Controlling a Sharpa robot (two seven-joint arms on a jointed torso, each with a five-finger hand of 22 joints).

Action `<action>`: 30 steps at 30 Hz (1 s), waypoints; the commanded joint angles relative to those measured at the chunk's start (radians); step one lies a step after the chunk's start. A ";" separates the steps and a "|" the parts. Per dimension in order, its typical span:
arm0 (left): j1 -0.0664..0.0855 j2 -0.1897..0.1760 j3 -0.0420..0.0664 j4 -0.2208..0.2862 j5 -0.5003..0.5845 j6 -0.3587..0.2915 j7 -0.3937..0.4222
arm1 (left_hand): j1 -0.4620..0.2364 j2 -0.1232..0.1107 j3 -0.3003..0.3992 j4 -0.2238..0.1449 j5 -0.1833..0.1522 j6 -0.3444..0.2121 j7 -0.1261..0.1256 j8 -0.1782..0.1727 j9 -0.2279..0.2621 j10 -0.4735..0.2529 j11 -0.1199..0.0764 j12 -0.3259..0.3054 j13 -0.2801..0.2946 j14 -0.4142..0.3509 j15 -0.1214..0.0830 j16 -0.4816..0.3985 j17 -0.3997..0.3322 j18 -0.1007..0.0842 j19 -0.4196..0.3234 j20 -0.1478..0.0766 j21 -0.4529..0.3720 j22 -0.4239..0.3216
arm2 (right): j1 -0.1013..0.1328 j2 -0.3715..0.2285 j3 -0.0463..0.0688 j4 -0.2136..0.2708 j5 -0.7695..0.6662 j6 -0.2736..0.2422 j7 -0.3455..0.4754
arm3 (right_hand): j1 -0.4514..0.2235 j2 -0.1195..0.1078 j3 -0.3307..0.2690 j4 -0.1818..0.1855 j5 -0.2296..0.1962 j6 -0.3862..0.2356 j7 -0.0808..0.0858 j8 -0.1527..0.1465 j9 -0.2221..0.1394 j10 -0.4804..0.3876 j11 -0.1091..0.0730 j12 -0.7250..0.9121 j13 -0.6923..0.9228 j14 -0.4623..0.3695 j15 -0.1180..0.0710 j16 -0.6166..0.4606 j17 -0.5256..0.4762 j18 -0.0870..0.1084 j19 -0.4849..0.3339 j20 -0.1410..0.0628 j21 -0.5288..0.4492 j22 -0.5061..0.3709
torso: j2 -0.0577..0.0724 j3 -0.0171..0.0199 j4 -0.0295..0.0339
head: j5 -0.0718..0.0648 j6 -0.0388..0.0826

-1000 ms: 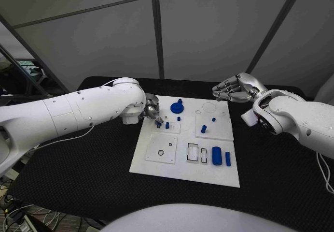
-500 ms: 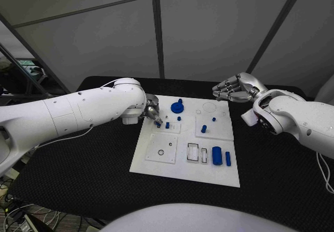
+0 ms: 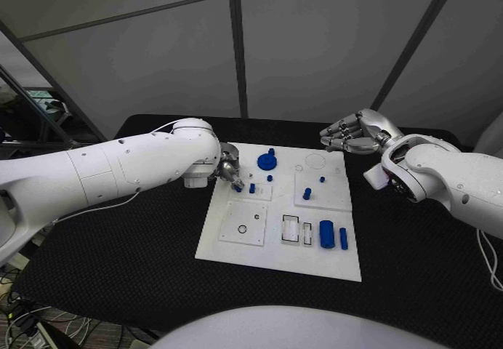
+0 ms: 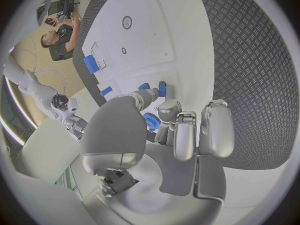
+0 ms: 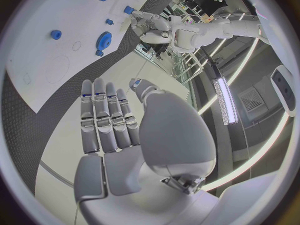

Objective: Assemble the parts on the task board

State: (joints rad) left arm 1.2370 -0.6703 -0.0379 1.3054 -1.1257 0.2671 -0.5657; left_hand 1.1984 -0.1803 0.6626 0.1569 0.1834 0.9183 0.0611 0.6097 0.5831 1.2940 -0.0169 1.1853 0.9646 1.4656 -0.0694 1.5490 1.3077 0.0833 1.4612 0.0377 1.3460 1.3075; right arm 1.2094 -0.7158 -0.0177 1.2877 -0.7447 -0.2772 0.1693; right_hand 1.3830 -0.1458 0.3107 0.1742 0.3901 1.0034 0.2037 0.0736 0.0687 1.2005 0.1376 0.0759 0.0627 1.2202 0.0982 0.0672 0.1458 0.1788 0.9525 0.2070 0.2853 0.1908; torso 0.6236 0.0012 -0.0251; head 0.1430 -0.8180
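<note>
blue parts number about eight on one task board; left hand pinches one, right hand spread.

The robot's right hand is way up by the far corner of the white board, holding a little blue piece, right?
Not quite. The right hand is by the far corner of the white task board, but holds nothing: the right wrist view shows its silver fingers straight and apart.

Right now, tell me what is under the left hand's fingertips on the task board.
The left hand reaches over the task board's far-left corner. Two small blue parts sit at its fingertips in the left wrist view. Whether it touches or pinches one is hidden by the fingers.
</note>
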 commanded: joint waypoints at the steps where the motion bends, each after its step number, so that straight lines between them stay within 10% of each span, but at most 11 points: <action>1: 0.000 0.002 -0.002 0.000 -0.010 0.017 -0.002 | -0.001 0.008 0.139 -0.138 0.007 -0.001 -0.004 0.005 0.001 0.006 -0.002 0.003 0.001 0.094 -0.006 0.000 0.225 -0.033 0.026 -0.003 0.006 0.167 | 0.002 0.000 0.001 0.001 0.003 0.006 0.006 | -0.011 0.002 0.004 0.000 0.003 -0.003 0.002 -0.003 -0.001 -0.004 0.001 -0.005 -0.001 -0.007 0.000 -0.003 -0.001 0.004 0.004 0.005 -0.007 -0.001 | 0.000 -0.0001 0.0004 | -0.001 0.000; 30: -0.001 0.020 -0.009 -0.015 -0.010 0.030 -0.004 | -0.050 0.002 0.109 -0.134 0.003 0.012 -0.019 0.019 0.014 0.026 -0.012 0.018 0.021 0.095 -0.012 0.001 0.226 -0.035 0.030 -0.007 0.014 0.173 | 0.001 0.000 0.001 0.001 0.003 0.008 0.006 | -0.011 0.002 0.004 0.000 0.003 -0.003 0.002 -0.003 -0.001 -0.004 0.001 -0.005 -0.001 -0.007 0.000 -0.003 -0.001 0.004 0.004 0.005 -0.007 -0.001 | 0.000 0.0006 0.0000 | -0.001 -0.004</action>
State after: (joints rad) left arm 1.2395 -0.6539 -0.0441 1.2884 -1.1343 0.2728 -0.5658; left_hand 1.1547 -0.1762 0.6857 0.1109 0.1889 0.9313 0.0514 0.6242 0.5961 1.3072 -0.0198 1.1986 0.9856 1.4672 -0.0754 1.5490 1.3077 0.0834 1.4650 0.0339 1.3577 1.3074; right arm 1.2091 -0.7159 -0.0177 1.2876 -0.7447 -0.2756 0.1694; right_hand 1.3830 -0.1458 0.3107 0.1742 0.3901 1.0034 0.2037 0.0736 0.0687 1.2005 0.1376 0.0759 0.0627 1.2203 0.0981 0.0672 0.1459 0.1788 0.9525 0.2070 0.2853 0.1909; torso 0.6238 0.0015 -0.0249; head 0.1427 -0.8218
